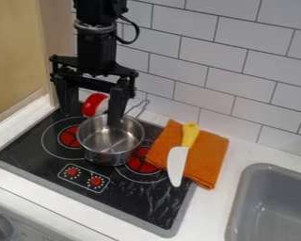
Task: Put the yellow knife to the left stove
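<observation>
The black arm stands nearly upright above the far side of the pot, with a cable looping out from its wrist. The pincer hangs pointing down at the pot's far side, its fingers spread wide apart. One fingertip is just past the pot's rim on the view's left, the other at the far rim, though whether that one touches the metal I can't tell.
</observation>
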Motion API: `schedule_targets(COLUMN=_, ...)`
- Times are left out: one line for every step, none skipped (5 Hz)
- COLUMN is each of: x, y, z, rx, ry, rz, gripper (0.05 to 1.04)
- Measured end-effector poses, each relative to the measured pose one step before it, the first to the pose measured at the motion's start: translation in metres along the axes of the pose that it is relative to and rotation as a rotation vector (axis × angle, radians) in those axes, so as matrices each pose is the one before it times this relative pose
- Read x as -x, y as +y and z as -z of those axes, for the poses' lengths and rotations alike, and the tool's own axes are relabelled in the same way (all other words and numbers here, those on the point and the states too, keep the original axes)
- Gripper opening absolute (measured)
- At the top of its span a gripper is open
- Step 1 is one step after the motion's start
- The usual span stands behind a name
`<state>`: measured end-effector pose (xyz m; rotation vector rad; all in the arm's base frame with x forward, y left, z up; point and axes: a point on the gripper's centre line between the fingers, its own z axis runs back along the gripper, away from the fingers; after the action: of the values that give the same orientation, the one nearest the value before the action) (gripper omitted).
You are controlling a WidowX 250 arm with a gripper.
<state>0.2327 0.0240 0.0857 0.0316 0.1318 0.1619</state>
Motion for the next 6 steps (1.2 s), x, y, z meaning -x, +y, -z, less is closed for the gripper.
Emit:
schedule_targets(x=0.01051, y=-0.00056, z=0.01318, rx=-0.0059, ry=0.0594, rz=-0.0013, gripper=0.999)
schedule_targets(x=-0.00798, y=-0.01244, z=-0.00462, rx=-0.0345, ry=-0.0025, rz=0.0122, gripper=0.999)
schedule_targets(x=-0.02566, y=-0.0193, z=-0.00919, rx=-0.0308, ry=-0.0399, rz=0.0352, gripper=0.999)
schedule_targets(x=-0.03093, y=-0.0221, z=-0.00053, rx=-0.0004, ry=-0.0562, rz=0.0275, gripper=0.999)
schedule_targets(x=-0.03288, y=-0.03134, z=0.00684, rx=0.0078, ry=-0.0363, rz=0.0317, gripper=0.999)
schedule_targets(x=-0.01438, y=-0.00994, z=0.01096, rx=0.0101, ry=-0.0252, rz=-0.0321, gripper=0.999)
